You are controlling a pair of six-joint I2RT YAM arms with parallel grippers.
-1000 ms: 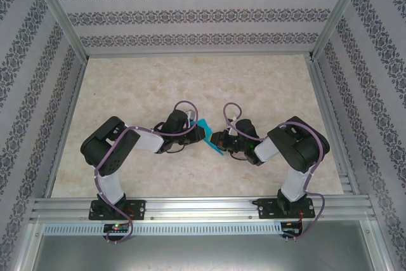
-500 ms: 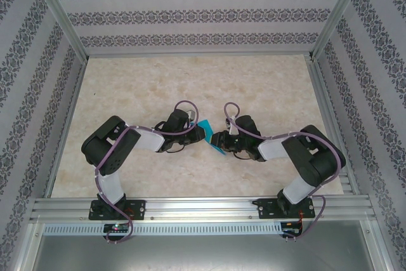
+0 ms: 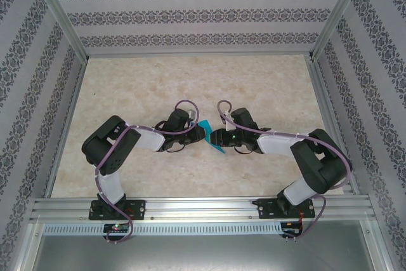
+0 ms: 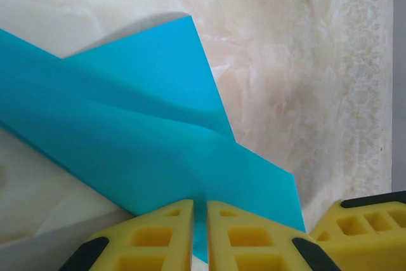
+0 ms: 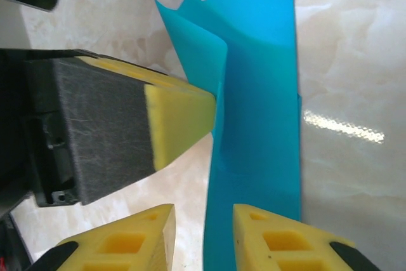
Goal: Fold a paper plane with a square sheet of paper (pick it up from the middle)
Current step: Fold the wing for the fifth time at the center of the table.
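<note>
Elbow of right arm [image 3: 315,160] has swung outward. Right hand [image 5: 203,220] has eased, jaws parted loosely around the teal paper sheet [image 4: 146,144]. Left hand [image 4: 200,211] pinches one edge, holding it mid-desk [image 3: 254,80]. Several folds made; the dart shape looks unfinished.

We see a robotics lab test cell rather than a lived-in room. A marble-patterned counter [image 3: 190,80] sits boxed in by bare aluminium frame posts [image 3: 60,14] rising at 10 and 2 o'clock. Panels [image 3: 190,14] printed with grey floral bands close it off at 9, 12 and 3 o'clock. At 6 o'clock a slotted aluminium rail [image 3: 203,206] carries the left arm [image 3: 111,157] and the right arm [image 3: 311,163], both black-and-white machines draped with purple cables [image 3: 184,103].
</note>
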